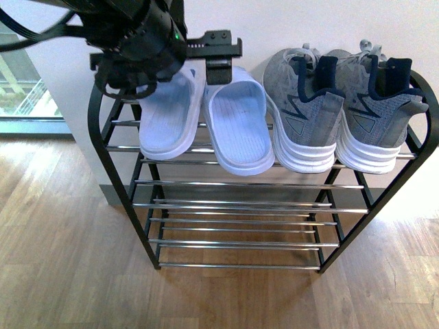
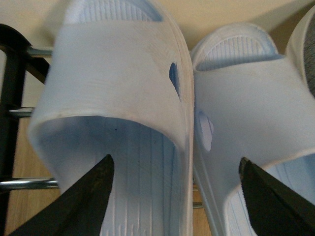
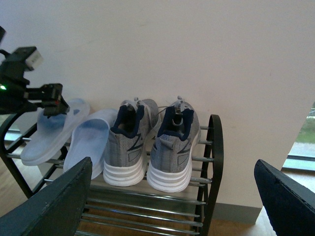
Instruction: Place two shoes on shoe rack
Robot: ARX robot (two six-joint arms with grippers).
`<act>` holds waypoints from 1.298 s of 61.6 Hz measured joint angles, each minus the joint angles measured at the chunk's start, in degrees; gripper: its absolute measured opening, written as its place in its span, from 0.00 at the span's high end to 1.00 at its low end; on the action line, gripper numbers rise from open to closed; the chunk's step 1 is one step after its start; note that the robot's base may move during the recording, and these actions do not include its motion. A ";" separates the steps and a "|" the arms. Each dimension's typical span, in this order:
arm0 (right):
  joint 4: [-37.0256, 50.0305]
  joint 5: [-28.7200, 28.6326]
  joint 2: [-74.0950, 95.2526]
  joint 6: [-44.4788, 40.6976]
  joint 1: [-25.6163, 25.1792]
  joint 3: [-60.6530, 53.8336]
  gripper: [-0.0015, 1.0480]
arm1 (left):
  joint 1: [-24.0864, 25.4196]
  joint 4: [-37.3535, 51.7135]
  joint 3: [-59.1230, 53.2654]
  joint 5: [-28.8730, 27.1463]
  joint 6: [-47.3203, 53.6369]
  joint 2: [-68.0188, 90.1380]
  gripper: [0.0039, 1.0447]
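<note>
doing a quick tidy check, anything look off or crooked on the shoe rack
Nothing is damaged or spilled. The two grey sneakers stand side by side, heels out, on the shoe rack's top tier. The only untidy spot: the two light blue slide sandals splay apart at an angle. The left gripper hangs open over them.

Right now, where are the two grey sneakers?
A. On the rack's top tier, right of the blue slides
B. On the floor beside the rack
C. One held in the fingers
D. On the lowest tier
A: both grey sneakers rest heel-out on the top bars of the shoe rack, to the right of the blue slides.
</note>
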 joint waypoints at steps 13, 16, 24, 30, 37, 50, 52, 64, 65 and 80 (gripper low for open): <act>0.00 0.00 0.00 0.00 0.00 0.00 0.09 | 0.68 4.68 -11.34 -4.61 0.98 -11.37 0.09; 0.00 0.00 0.00 0.00 0.00 0.00 0.09 | 0.90 5.97 -14.10 -6.03 1.62 -13.92 0.09; 0.00 0.00 0.00 0.00 0.00 0.00 0.09 | 1.62 11.26 -24.63 -11.96 6.45 -24.87 0.09; 0.00 0.02 0.00 0.00 0.00 0.00 0.09 | 2.36 12.22 -31.87 -14.01 10.08 -34.40 0.09; 0.00 0.00 0.00 0.00 0.00 0.00 0.09 | 3.82 9.64 -40.39 -15.63 11.82 -47.58 0.09; 0.00 0.00 0.00 0.00 0.00 0.00 0.09 | 7.13 -2.01 -49.83 -17.57 11.06 -70.69 0.09; 0.00 0.00 0.00 0.00 0.00 0.00 0.09 | 8.11 -4.46 -50.88 -17.68 10.56 -75.01 0.09; 0.00 0.00 0.00 0.00 0.00 0.00 0.09 | 11.50 -12.85 -53.70 -15.45 7.08 -89.53 0.09; 0.00 0.00 0.00 0.00 0.00 0.00 0.09 | 11.52 -12.85 -53.68 -15.45 6.95 -89.66 0.09; 0.00 0.00 0.00 0.00 0.00 0.00 0.09 | 17.46 6.40 -63.80 3.56 15.52 -96.17 0.44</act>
